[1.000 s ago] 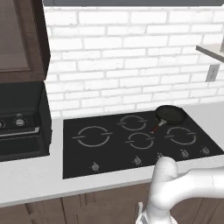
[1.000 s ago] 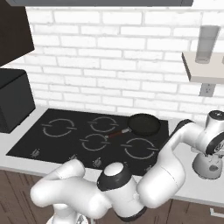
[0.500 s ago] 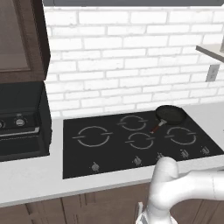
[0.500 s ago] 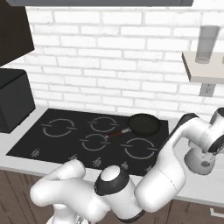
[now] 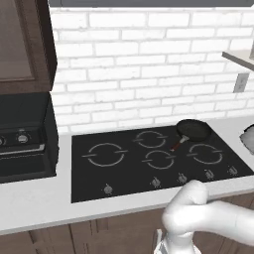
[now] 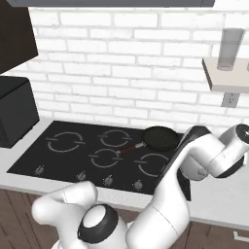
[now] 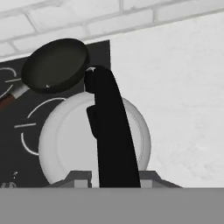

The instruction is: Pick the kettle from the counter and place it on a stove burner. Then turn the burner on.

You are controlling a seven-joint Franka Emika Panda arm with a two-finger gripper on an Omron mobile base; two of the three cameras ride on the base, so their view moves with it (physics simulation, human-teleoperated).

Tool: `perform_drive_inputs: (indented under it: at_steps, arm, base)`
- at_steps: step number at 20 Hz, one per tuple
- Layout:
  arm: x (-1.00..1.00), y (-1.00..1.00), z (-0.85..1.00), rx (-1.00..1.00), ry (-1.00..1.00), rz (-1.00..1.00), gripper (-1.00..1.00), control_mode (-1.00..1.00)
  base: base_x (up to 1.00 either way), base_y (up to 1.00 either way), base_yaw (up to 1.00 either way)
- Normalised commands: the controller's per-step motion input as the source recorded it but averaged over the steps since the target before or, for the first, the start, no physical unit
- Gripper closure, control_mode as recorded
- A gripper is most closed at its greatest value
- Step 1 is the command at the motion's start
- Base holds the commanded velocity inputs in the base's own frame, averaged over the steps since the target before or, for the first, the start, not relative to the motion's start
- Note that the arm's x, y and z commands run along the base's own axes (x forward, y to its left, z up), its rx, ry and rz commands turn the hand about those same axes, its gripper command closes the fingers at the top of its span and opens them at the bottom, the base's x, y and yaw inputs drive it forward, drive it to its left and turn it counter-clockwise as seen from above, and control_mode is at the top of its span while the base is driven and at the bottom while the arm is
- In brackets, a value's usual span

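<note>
Gripper (image 7: 114, 180) closed on the kettle's (image 7: 65, 140) black handle, seen from the hand view: the handle runs up the middle of that view between the finger bases, with the silvery-white dome spread to either side beneath it. The kettle hangs above the counter (image 7: 175, 87). In this view the dome overlaps the edge of the black cooktop (image 7: 13, 148) and part of a grey ring; the pale counter lies on the other side.

In the left base view, a sliver of the kettle (image 5: 248, 139) shows at the right edge, above the counter (image 5: 39, 198) just beside the cooktop's (image 5: 124, 173) right end. In the right base view the arm (image 6: 204, 155) bends over that same spot, partly hiding the kettle.

Beyond the kettle, a black pan (image 7: 54, 63) sits at the cooktop's back right, reddish handle pointing toward the middle rings. Also seen in the left base view (image 5: 192, 130) and the right base view (image 6: 159, 138).

The largest burner (image 5: 105, 154) is at the cooktop's left end, well apart from the kettle, bare. A row of knobs (image 5: 156, 182) runs along the front edge.

Farther back, white brick wall (image 5: 149, 74). Dark oven-like box (image 5: 25, 139) on the counter left of the cooktop. Shelf (image 6: 226, 78) on the right wall with a tall grey cup (image 6: 229, 48).
</note>
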Motion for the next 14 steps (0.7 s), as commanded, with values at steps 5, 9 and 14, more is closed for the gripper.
perform_drive_inputs:
  at_steps: [5,9,14]
  arm:
    - [-0.01,1.0,0.44,0.02,-0.21,0.0,1.0,-1.0]
    - [0.0,1.0,0.59,0.01,-0.13,0.0,1.0,-1.0]
    - [0.0,1.0,0.56,0.0,-0.04,0.0,1.0,-1.0]
  base:
    - [0.0,0.0,0.0]
    - [0.0,0.0,0.0]
    - [0.0,0.0,0.0]
